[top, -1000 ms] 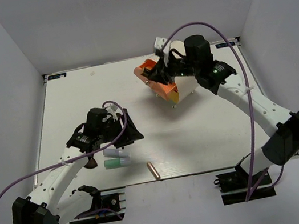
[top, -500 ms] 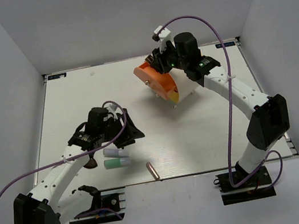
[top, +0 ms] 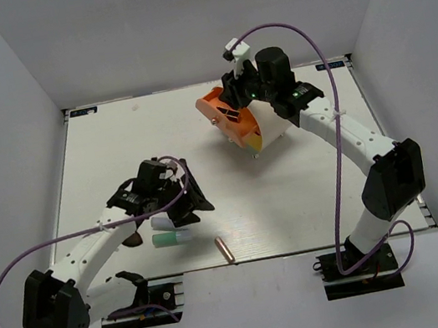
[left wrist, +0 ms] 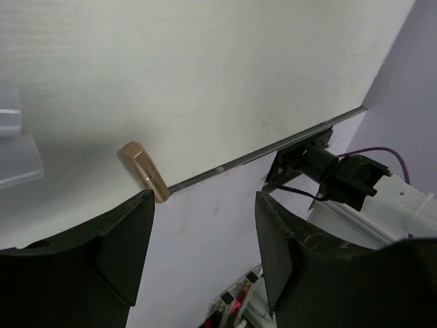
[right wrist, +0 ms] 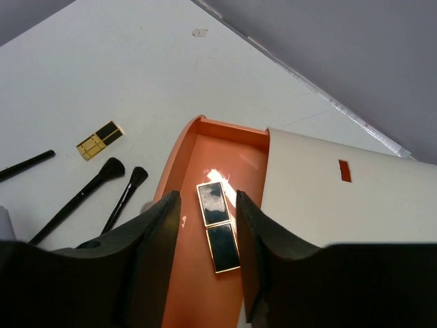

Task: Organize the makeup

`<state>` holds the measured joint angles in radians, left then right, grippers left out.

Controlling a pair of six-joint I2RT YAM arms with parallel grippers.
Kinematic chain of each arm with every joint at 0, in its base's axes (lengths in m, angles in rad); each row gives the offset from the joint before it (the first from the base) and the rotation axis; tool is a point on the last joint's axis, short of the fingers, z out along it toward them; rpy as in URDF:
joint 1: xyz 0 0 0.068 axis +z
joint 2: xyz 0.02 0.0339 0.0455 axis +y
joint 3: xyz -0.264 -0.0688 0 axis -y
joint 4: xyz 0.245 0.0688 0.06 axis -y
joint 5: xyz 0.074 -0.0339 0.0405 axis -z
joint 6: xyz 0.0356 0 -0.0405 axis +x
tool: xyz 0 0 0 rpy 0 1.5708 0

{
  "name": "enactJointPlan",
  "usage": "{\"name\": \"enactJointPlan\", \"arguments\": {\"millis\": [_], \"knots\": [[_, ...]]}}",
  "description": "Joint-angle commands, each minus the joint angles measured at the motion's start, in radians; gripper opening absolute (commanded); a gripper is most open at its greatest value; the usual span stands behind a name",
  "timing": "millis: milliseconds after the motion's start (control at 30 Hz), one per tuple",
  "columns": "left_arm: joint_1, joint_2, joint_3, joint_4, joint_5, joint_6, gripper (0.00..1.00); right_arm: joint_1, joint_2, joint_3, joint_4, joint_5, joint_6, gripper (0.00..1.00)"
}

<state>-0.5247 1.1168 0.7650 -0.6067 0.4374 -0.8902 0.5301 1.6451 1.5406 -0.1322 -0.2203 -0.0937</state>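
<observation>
A black, gold-edged case [right wrist: 218, 225] lies in the orange drawer [right wrist: 232, 131] of the cream drum [right wrist: 341, 198], at 1 o'clock on the table [top: 309, 191]. The right gripper [right wrist: 206, 203] hovers over it, fingers apart and empty. A copper lipstick tube [left wrist: 145, 172] lies at 6 o'clock under the left gripper [left wrist: 205, 199], which is likewise spread and empty.

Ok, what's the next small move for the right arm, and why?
Probably raise the right tool straight up, clear of the orange drawer. Its jaws stand apart and the black case lies flat in the drawer, touching neither finger, so that placement looks done.
</observation>
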Motion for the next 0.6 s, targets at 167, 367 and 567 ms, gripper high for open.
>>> {"name": "enactJointPlan", "arguments": {"millis": [167,367,567], "knots": [[-0.098,0.164,0.147,-0.264,-0.025,-0.102,0.70,-0.048,-0.157,-0.022,0.111,0.009,-0.003,0.25],[-0.176,0.268,0.255,-0.416,-0.115,-0.162,0.72,-0.103,-0.214,-0.106,0.190,0.048,0.018,0.30],[-0.262,0.396,0.237,-0.435,-0.164,-0.210,0.73,-0.166,-0.238,-0.146,0.215,0.041,0.045,0.33]]}}
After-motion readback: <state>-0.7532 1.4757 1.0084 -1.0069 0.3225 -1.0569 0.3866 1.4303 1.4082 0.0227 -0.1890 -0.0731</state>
